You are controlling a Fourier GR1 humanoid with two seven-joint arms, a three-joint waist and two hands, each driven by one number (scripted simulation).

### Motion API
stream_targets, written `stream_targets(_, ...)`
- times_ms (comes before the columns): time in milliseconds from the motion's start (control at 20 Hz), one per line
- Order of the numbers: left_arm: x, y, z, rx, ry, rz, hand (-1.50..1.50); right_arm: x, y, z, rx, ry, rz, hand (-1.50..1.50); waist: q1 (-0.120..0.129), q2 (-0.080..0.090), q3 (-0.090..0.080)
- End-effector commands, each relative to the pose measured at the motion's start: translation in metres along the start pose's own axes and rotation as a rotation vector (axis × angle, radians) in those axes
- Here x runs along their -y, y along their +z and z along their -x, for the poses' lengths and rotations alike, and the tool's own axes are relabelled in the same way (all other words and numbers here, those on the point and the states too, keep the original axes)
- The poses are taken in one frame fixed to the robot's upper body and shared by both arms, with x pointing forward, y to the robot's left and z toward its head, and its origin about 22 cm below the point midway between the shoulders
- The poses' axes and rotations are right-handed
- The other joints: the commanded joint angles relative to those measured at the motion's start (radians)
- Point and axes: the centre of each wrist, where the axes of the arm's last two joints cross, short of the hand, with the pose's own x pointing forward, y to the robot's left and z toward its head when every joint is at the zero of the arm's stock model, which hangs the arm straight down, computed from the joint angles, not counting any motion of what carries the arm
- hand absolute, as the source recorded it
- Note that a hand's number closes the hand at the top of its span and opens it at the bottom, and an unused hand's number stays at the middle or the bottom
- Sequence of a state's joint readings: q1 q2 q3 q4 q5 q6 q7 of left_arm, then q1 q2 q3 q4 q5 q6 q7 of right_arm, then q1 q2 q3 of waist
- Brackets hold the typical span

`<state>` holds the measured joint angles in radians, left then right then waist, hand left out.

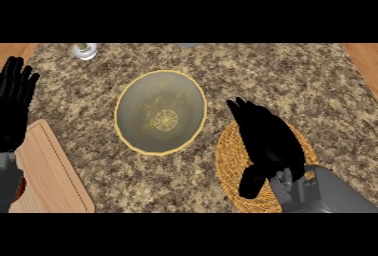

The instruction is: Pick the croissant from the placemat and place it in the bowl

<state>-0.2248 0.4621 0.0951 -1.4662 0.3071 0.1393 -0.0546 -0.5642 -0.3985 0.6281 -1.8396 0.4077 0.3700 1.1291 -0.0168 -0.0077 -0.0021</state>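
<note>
A grey bowl (160, 112) with a yellow rim and a gold pattern at its bottom stands on the counter's middle, with nothing in it. To its right lies a round woven placemat (230, 165). My right hand (266, 142) hovers cupped over the placemat, fingers curled and pointing up and to the left, covering most of the mat. The croissant is hidden; I cannot see it under the hand. My left hand (15, 102) rests open at the left edge, fingers up.
A wooden cutting board (52, 175) lies at the lower left beside the left forearm. A small pale jar (85, 50) stands at the counter's far left edge. Speckled granite counter (295, 80) stretches around the bowl.
</note>
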Motion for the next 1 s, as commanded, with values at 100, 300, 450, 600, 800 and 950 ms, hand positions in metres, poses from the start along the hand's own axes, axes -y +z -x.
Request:
stream_targets(100,-0.008,-0.002,0.004,0.010,-0.018,0.005,0.00,0.003,-0.007,0.008,-0.200,0.079,-0.069,-1.50,0.009,0.006,0.001)
stream_targets(300,0.003,0.004,-0.003,-0.002,0.003,0.021,0.00,-0.028,-0.010,0.015,-0.224,0.071,-0.091,-1.50,0.018,0.005,0.002)
stream_targets(450,0.013,0.009,0.000,0.010,0.011,0.028,0.00,-0.017,-0.022,0.035,-0.241,0.060,-0.084,-1.50,0.018,0.006,0.002)
stream_targets(600,0.017,0.005,0.000,-0.003,-0.005,0.012,0.00,-0.026,-0.035,0.064,-0.281,0.070,-0.099,-1.50,0.015,0.007,0.002)
stream_targets(800,0.006,-0.001,-0.003,-0.002,0.013,0.018,0.00,-0.040,-0.042,0.066,-0.270,0.061,-0.097,-1.50,0.017,0.008,0.002)
stream_targets(950,0.009,-0.008,-0.013,0.001,0.004,-0.001,0.00,-0.030,-0.032,0.068,-0.266,0.055,-0.079,-1.50,0.015,0.007,0.002)
